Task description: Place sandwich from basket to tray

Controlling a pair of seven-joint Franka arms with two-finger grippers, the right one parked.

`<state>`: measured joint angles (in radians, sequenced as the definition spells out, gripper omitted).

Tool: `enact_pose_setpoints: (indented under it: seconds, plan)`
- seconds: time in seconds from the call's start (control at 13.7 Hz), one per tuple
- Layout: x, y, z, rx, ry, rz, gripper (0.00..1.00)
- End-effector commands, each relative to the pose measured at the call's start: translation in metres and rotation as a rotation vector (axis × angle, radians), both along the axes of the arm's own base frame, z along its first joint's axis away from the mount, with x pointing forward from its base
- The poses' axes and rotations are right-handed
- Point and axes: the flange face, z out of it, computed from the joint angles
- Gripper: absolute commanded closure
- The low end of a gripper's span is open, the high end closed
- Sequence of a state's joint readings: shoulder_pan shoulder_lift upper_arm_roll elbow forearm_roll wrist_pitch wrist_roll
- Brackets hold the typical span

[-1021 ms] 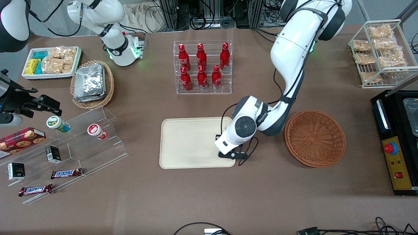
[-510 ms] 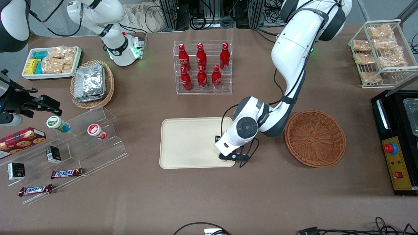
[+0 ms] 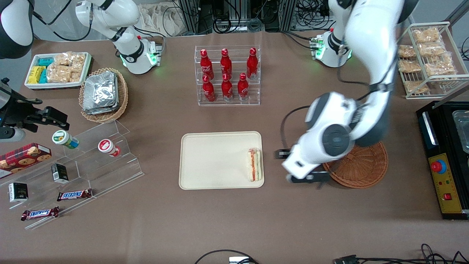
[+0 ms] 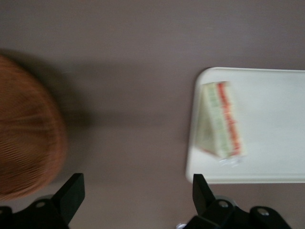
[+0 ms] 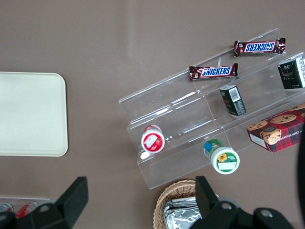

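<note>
Brown cloth covers the whole table (image 3: 227, 220), with cable clutter and metal framing along its farthest edge from the front camera. The sandwich (image 3: 254, 164) is now lying on the tray (image 3: 212, 161), right against the rim on the end nearest the basket (image 3: 366, 168), filling stripe showing red and green. Half a second ago the arm was hunched over that end of the tray and hid the spot; it has since swung off the tray and risen, so the gripper (image 3: 306, 178) now hangs over bare cloth between tray and basket, partly covering the basket's edge. The wrist view shows the two fingertips (image 4: 71, 191) spread wide apart with nothing between them, the sandwich (image 4: 220, 121) on the tray (image 4: 271, 95) to one side and the basket (image 4: 26, 138) to the other.

Counting out from the tray: one sandwich, one tray, one reddish basket with nothing visible inside. Farther from the front camera than the tray, six red bottles (image 3: 226, 75) stand in a clear rack. Toward the parked arm's end sit a clear stepped stand (image 3: 91, 161), two Snickers bars (image 3: 74, 194), and a tan basket of foil packets (image 3: 103, 93).
</note>
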<state>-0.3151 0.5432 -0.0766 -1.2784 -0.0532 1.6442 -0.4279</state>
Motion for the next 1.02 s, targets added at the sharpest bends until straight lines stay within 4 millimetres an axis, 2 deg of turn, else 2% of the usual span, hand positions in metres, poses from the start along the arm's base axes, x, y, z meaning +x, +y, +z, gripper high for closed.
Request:
enact_pose_setpoints:
  seconds: [0.0, 0.07, 0.15, 0.22, 0.29, 0.44, 0.51, 0.73, 0.95]
  plan:
    - [-0.023, 0.075, 0.071, 0.102, 0.030, -0.076, 0.00]
    - [-0.031, 0.106, 0.101, 0.113, 0.030, -0.110, 0.00]
    - [-0.041, 0.127, 0.129, 0.117, 0.024, -0.129, 0.00]
    - [-0.048, 0.160, 0.150, 0.106, 0.026, -0.130, 0.00]
    - [-0.055, 0.185, 0.164, 0.094, 0.027, -0.143, 0.00]
    - [-0.067, 0.216, 0.171, 0.074, 0.045, -0.120, 0.00]
    - [-0.074, 0.224, 0.168, 0.064, 0.051, -0.104, 0.00]
    - [-0.095, 0.226, 0.156, 0.059, 0.044, -0.092, 0.00]
    - [-0.107, 0.226, 0.152, 0.065, 0.003, -0.090, 0.00]
